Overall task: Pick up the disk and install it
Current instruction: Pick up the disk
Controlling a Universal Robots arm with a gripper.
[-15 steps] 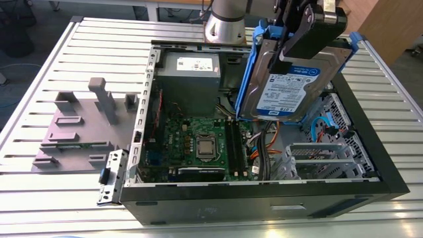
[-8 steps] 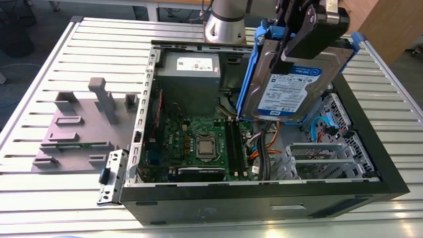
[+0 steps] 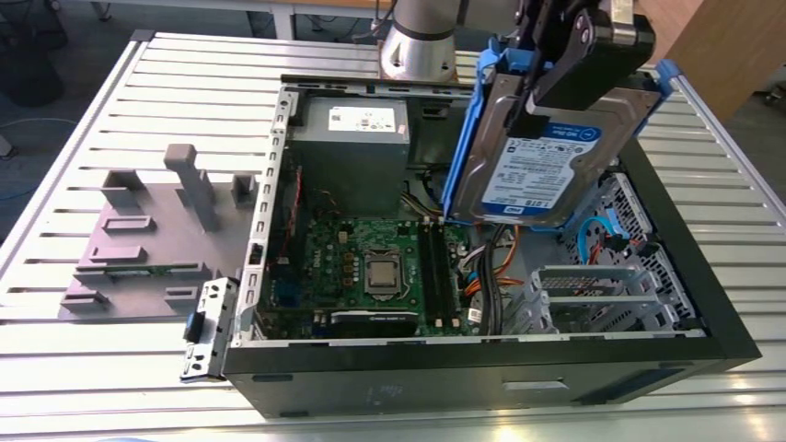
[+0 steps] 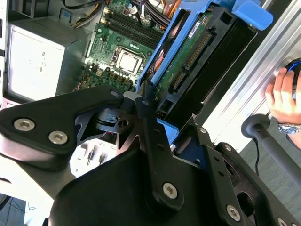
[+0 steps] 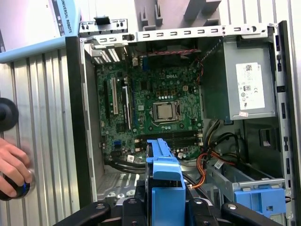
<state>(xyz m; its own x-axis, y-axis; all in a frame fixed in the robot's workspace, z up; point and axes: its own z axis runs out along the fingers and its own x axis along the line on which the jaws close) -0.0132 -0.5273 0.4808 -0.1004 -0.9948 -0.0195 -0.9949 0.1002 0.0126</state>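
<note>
Gripper (image 3: 555, 87): clenched on the disk's upper end.
Disk (image 3: 540, 161): between the jaws, hanging upright and clear of everything, probably tilted so it can line up with a bay.
Case (image 3: 491, 354): open, below the jaws.
Cage (image 3: 595, 285): beneath the disk.

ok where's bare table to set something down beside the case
Bare table lies beyond the grey fixture and in front of it, at the exterior view's left of the case. Inside the case is crowded: board, cables, the disk held above.
</note>
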